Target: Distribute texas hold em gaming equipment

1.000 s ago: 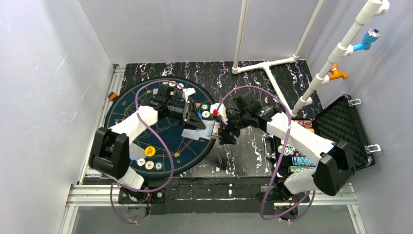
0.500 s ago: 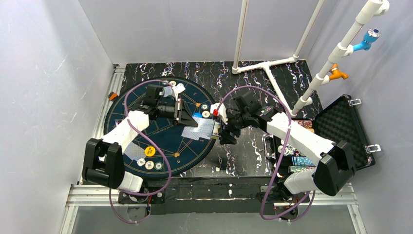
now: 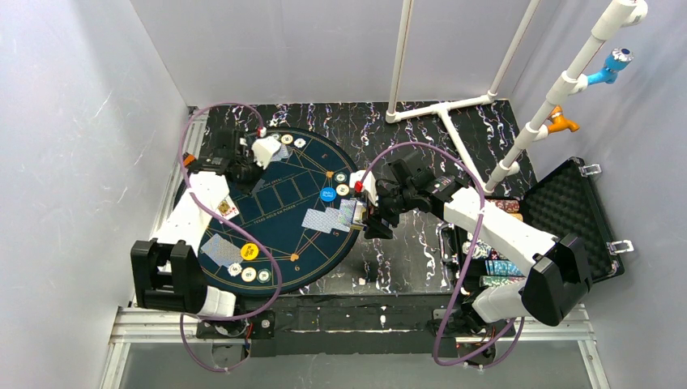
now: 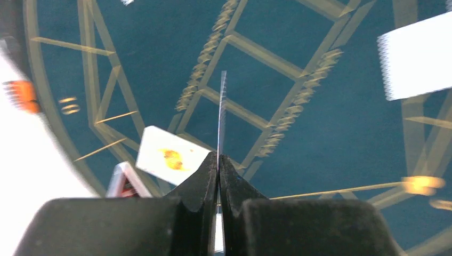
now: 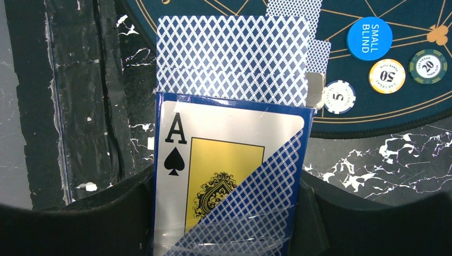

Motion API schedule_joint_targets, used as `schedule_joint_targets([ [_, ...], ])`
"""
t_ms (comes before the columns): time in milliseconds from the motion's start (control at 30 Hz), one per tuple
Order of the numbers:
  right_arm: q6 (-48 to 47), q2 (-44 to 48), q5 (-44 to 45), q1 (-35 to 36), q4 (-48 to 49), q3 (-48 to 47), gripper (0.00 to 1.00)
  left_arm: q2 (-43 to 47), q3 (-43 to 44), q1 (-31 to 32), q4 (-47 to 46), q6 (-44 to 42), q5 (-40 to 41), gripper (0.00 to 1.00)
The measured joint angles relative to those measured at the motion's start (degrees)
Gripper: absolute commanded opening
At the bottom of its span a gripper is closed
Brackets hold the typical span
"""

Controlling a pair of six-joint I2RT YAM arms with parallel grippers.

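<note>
- Dark-blue round mat (image 3: 279, 231) with gold lines covers the left half of a black marbled table (image 3: 405, 259).
- Left gripper (image 4: 218, 160) hovers over the far-left part of the mat. Its fingers are pressed together on a single card (image 4: 222, 106), which the wrist camera sees edge-on and upright.
- Beneath that gripper, a face-up card (image 4: 170, 157) lies flat on the mat.
- Right gripper (image 5: 229, 213) sits at the mat's right edge. It is clamped on both sides of a card box (image 5: 213, 176) printed with an ace of spades.
- Blue-backed cards (image 5: 234, 58) stick out of the box's open end, over the mat's rim.
- Close to those cards, on the mat, lie a blue "small blind" disc (image 5: 369, 38) and three chips marked 50 (image 5: 387, 76), 20 (image 5: 428, 66) and 5 (image 5: 339, 97).
- At the mat's near-left edge sit a yellow disc (image 3: 249, 251) and a few chips (image 3: 250, 274), with a face-down card (image 3: 217, 250) just to their left.
- Black foam-lined case (image 3: 575, 211) stands open at the far right. More chips (image 3: 502, 267) lie in rows inside it, partly hidden by the right arm.
</note>
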State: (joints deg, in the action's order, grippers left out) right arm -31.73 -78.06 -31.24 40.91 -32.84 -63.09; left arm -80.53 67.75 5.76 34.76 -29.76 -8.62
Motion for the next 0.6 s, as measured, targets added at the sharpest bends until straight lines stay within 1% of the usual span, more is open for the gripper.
schedule_joint_targets([
  [100, 0.0, 0.0, 0.0, 0.0, 0.0, 0.0, 0.01, -1.7, -5.2, 0.9, -6.4, -8.7, 13.0, 0.0],
  [167, 0.0, 0.0, 0.0, 0.0, 0.0, 0.0, 0.01, -3.5, -7.7, 0.9, -10.7, -12.9, 18.8, 0.0],
  [267, 0.0, 0.0, 0.1, 0.0, 0.0, 0.0, 0.01, -5.5, -10.9, 0.8, -16.5, -17.2, 24.5, 0.0],
  [400, 0.0, 0.0, 0.2, 0.0, 0.0, 0.0, 0.01, -6.2, -15.6, 1.0, -22.7, -20.3, 26.9, 0.0],
  [600, 0.0, 0.0, 0.2, 0.0, 0.0, 0.0, 0.01, -6.1, -20.2, 2.1, -26.4, -21.2, 25.6, 0.0],
])
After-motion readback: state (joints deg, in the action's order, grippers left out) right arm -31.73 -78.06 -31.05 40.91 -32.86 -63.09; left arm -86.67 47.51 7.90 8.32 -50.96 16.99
